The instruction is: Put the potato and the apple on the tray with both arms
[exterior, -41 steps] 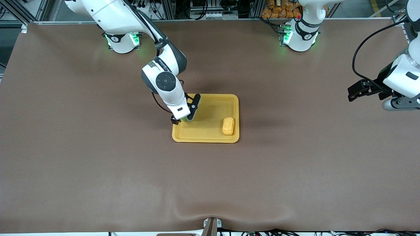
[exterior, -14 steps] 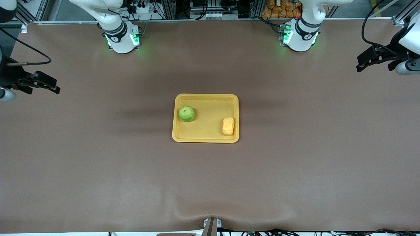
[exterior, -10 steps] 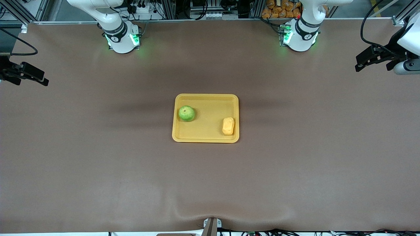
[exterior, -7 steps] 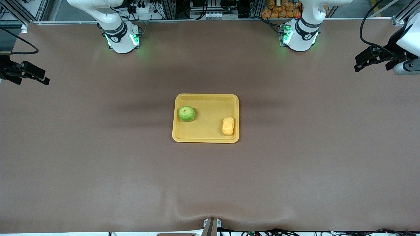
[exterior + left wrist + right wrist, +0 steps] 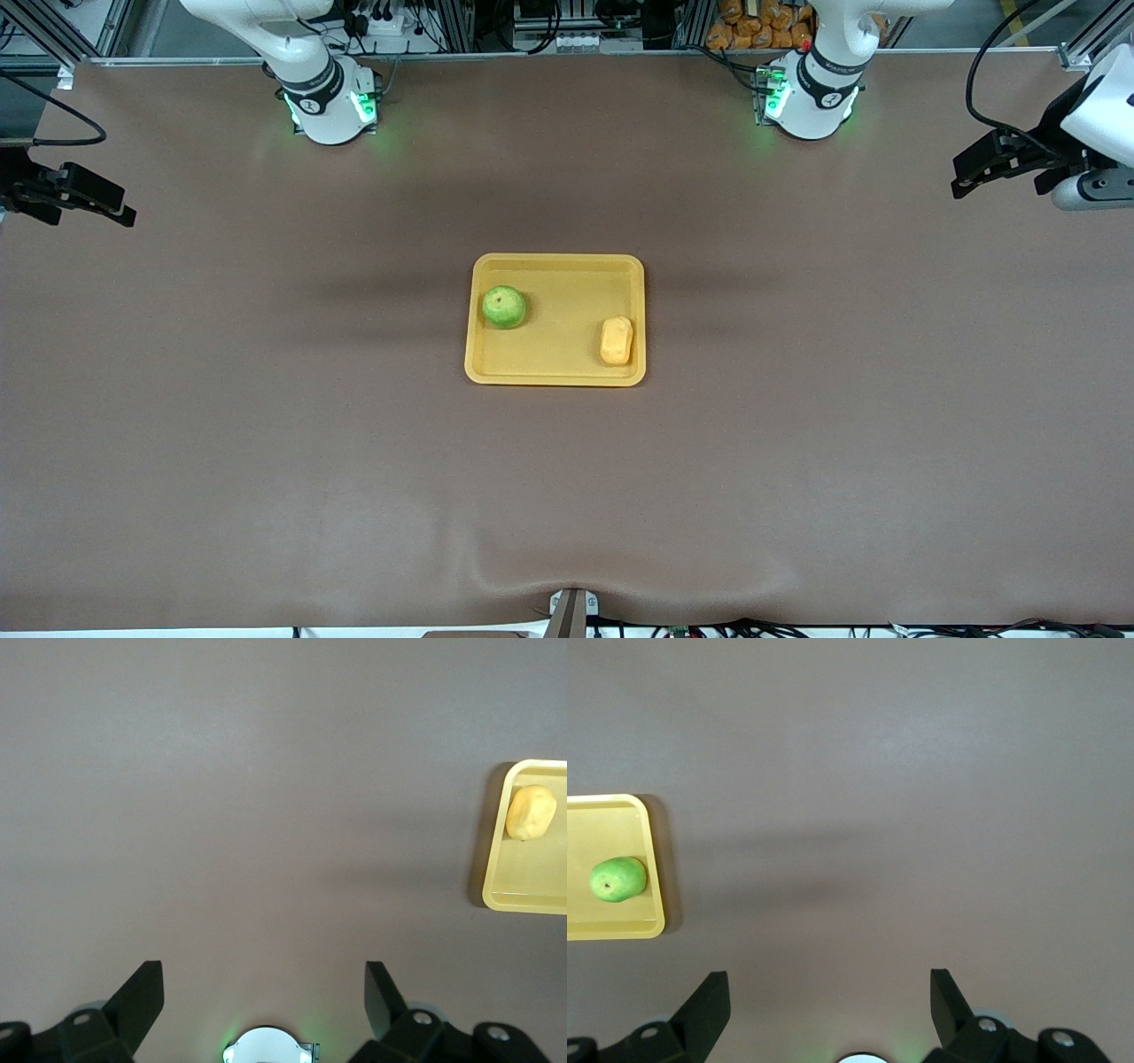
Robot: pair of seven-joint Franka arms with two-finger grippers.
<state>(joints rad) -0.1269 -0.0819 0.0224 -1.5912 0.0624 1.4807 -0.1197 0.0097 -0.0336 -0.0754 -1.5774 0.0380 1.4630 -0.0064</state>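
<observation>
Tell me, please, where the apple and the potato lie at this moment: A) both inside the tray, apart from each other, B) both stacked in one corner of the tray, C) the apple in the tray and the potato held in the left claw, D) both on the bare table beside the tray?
A: the apple and the potato both rest inside the tray, toward opposite ends of it, with bare tray floor between them and neither claw near.

Brown table mat (image 5: pixel 266 461) wrinkled at near edge; metal framing (image 5: pixel 461 22), perhaps shelving, above.
</observation>
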